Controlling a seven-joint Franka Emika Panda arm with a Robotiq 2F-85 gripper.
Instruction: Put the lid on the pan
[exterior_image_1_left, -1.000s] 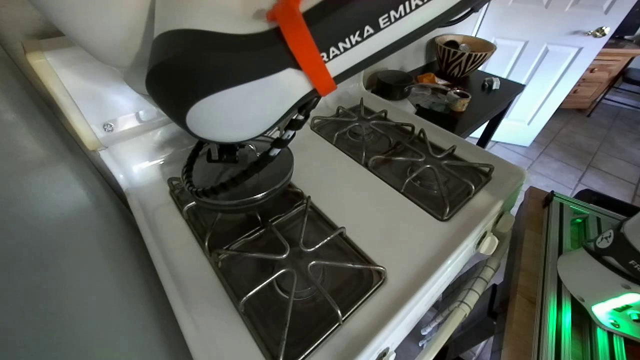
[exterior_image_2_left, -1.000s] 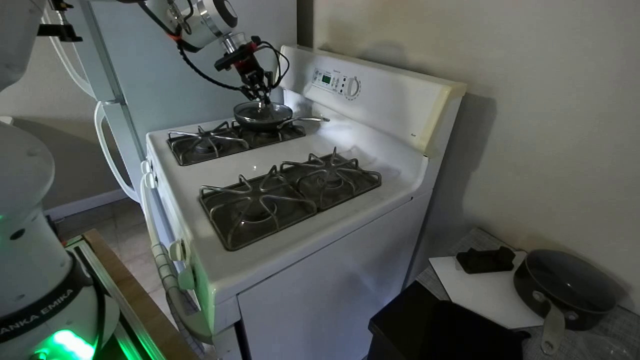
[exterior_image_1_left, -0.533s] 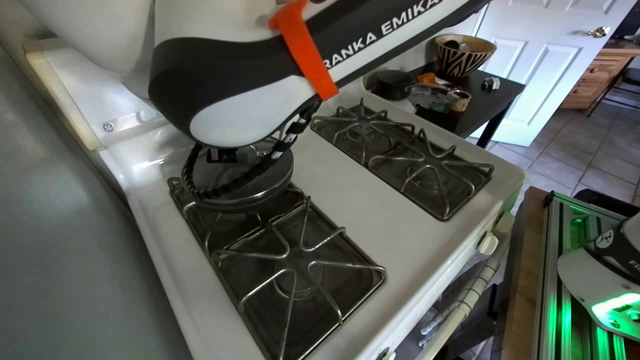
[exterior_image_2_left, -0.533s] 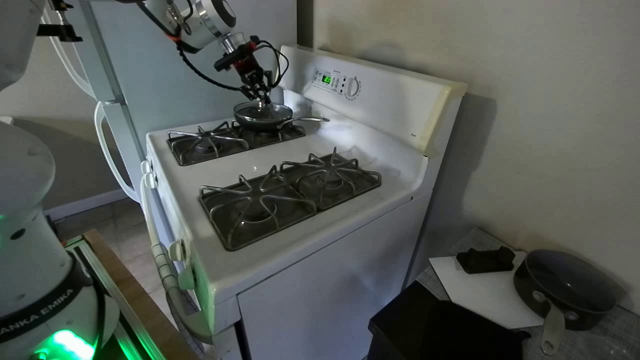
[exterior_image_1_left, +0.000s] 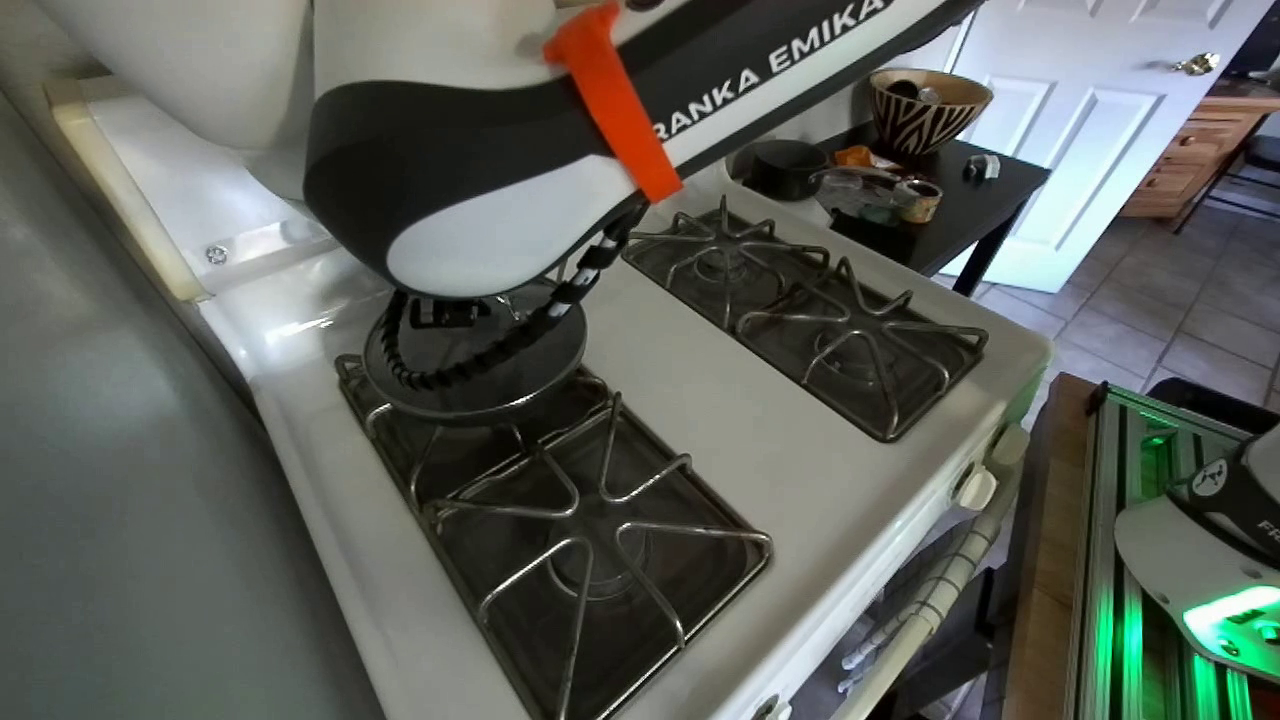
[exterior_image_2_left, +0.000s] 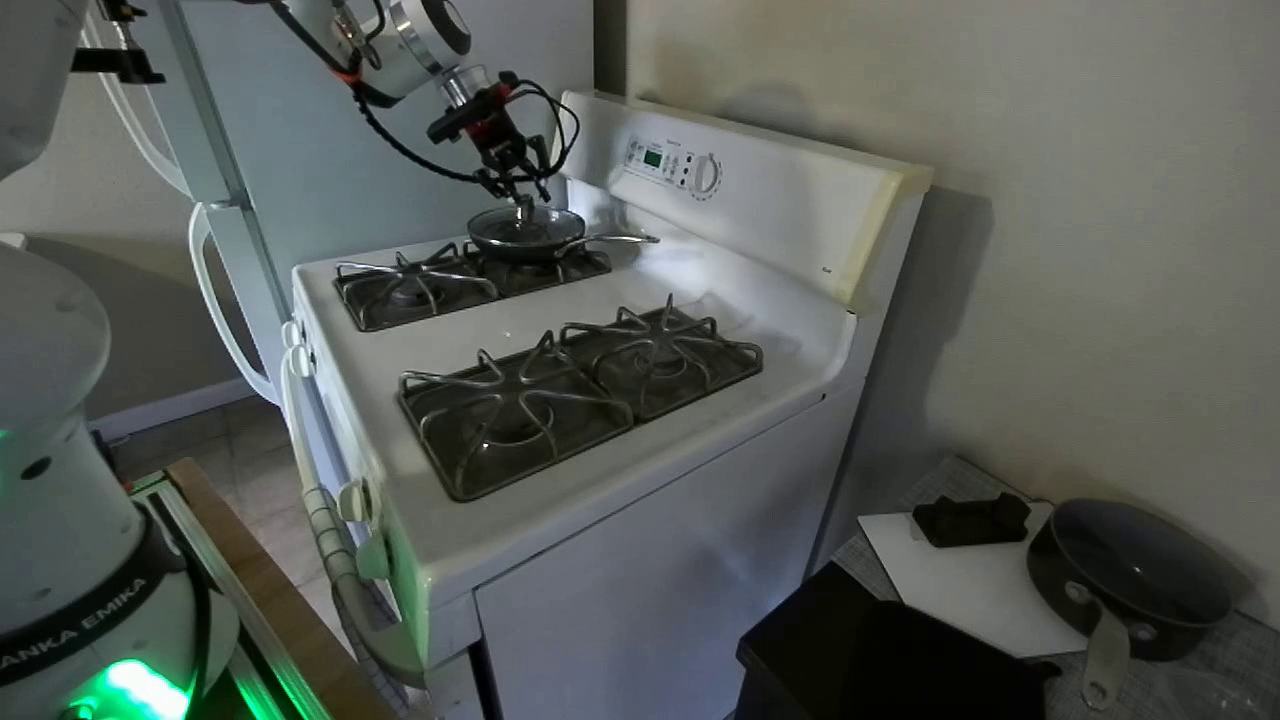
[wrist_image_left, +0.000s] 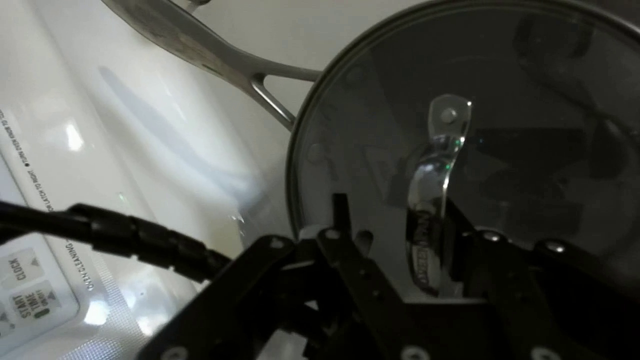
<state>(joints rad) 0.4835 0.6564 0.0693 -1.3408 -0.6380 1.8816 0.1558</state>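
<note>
The clear glass lid (exterior_image_2_left: 492, 222) lies level on top of the dark pan (exterior_image_2_left: 515, 253), which sits on the back burner beside the fridge. In the wrist view the lid (wrist_image_left: 360, 130) fills the rim, and the grey pan handle (wrist_image_left: 215, 55) sticks out to the upper left. Its arched metal grip (wrist_image_left: 432, 175) stands between the spread fingers of my gripper (wrist_image_left: 397, 220), close to the right finger; contact there I cannot tell. In an exterior view my open gripper (exterior_image_2_left: 524, 192) is right over the lid's middle. Elsewhere the forearm hides it above the lid (exterior_image_1_left: 545, 355).
The stove's back panel (exterior_image_2_left: 740, 180) rises just behind the pan, and the fridge (exterior_image_2_left: 400, 150) stands close alongside. Metal grates (exterior_image_2_left: 515, 400) cover the burners. A dark pot (exterior_image_2_left: 1130, 570) rests on a side surface. A cable (wrist_image_left: 150, 245) loops near the gripper.
My gripper's fingers have spread apart around the lid's grip, after being shut on it. The arm has shifted very slightly; lid and pan stay in place.
</note>
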